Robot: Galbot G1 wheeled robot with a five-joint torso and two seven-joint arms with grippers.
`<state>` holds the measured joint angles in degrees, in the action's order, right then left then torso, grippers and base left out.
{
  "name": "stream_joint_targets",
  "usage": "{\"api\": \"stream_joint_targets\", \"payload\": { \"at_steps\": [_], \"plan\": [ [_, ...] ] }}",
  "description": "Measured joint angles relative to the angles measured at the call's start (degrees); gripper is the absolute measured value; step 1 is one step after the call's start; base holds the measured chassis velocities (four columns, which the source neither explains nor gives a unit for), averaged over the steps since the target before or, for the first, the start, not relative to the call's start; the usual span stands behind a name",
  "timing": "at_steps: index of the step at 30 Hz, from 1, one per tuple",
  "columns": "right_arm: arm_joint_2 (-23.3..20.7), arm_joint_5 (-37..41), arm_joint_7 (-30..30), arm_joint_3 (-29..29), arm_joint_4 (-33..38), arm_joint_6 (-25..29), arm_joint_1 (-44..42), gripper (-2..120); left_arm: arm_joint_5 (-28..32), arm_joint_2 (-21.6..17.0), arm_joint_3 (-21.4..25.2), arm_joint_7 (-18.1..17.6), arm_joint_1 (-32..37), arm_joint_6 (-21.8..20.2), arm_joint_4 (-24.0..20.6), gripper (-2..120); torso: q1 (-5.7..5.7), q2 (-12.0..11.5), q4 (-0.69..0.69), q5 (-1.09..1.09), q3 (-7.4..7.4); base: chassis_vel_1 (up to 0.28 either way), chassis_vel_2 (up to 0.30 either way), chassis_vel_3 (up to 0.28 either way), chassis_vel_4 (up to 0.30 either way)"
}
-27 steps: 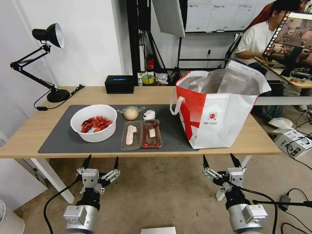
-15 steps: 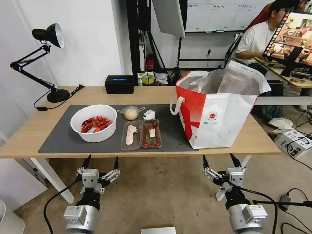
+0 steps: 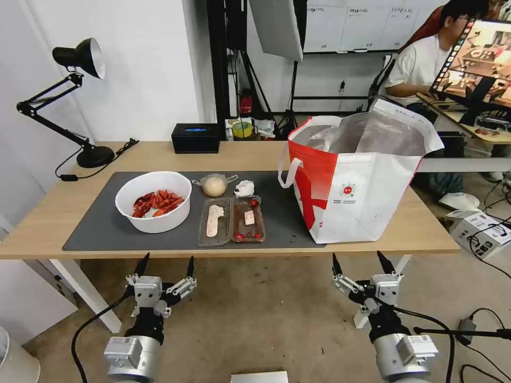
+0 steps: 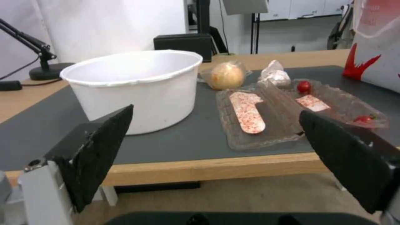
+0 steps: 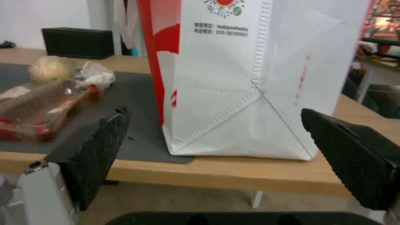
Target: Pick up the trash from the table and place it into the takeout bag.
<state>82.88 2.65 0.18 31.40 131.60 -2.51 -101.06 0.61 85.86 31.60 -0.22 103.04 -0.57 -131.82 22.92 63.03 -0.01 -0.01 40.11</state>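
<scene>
Head view: a wooden table [image 3: 53, 223] carries a grey mat [image 3: 96, 229]. On the mat sit a white bowl [image 3: 153, 201] of red shells, a small bag with a beige ball [image 3: 214, 185], a crumpled tissue [image 3: 245, 188] and a clear tray [image 3: 231, 221] of scraps. The red-and-white takeout bag [image 3: 356, 181] stands open at the robot's right, just beside the tray. In front of the table's near edge hang the left gripper [image 3: 165, 265] and right gripper [image 3: 363, 263], each spread wide and holding nothing.

Left wrist view: the bowl [image 4: 133, 87] and tray [image 4: 267, 118] lie ahead, between the parted black fingers [image 4: 100, 147].

Right wrist view: the bag's white side [image 5: 250, 78] fills the gap between the parted fingers [image 5: 104, 147].

Risks, judged from here: both grippers start in front of the table and above its top, so moving in too low could strike its edge. The flimsy tray may flex and spill scraps; a tipped bowl would scatter shells.
</scene>
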Motion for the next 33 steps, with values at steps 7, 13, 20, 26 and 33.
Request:
{"api": "stream_joint_targets", "payload": {
  "at_steps": [7, 13, 20, 26, 33],
  "plan": [
    [-9.7, 8.8, 1.0, -0.4, -1.0, -8.5, 6.8, 100, 7.7, -1.3, 1.9, -4.6, -1.7, -8.4, -1.7, 100, 0.0, 0.0, 0.01, 0.01, 0.0, 0.0, 0.0, 0.0, 0.0],
    [-19.8, 18.1, 1.9, -0.8, -2.0, -17.4, 14.0, 100, 17.2, -2.8, 4.1, -10.3, -3.7, -18.7, -3.8, 100, 0.0, 0.0, 0.01, 0.02, 0.01, 0.0, 0.0, 0.0, 0.0],
    [-28.9, 26.8, 3.0, -1.4, -2.8, -25.1, 20.4, 100, 26.4, -4.3, 6.2, -15.7, -5.6, -28.4, -5.8, 100, 0.01, 0.0, 0.03, -0.03, 0.01, 0.0, 0.0, 0.0, 0.0],
    [-29.1, 28.4, 3.2, -1.8, -2.8, -25.7, 20.6, 100, 29.9, -5.6, 6.7, -16.4, -6.2, -27.4, -5.5, 100, 0.0, 0.0, 0.0, 0.01, 0.01, 0.0, 0.0, 0.0, 0.0],
    [-28.6, 28.2, 3.2, -2.1, -2.8, -25.7, 20.3, 100, 29.8, -5.1, 6.1, -16.4, -6.3, -26.9, -5.4, 100, 0.0, 0.0, 0.0, 0.01, 0.0, 0.0, 0.0, 0.0, 0.0]
  ]
}}
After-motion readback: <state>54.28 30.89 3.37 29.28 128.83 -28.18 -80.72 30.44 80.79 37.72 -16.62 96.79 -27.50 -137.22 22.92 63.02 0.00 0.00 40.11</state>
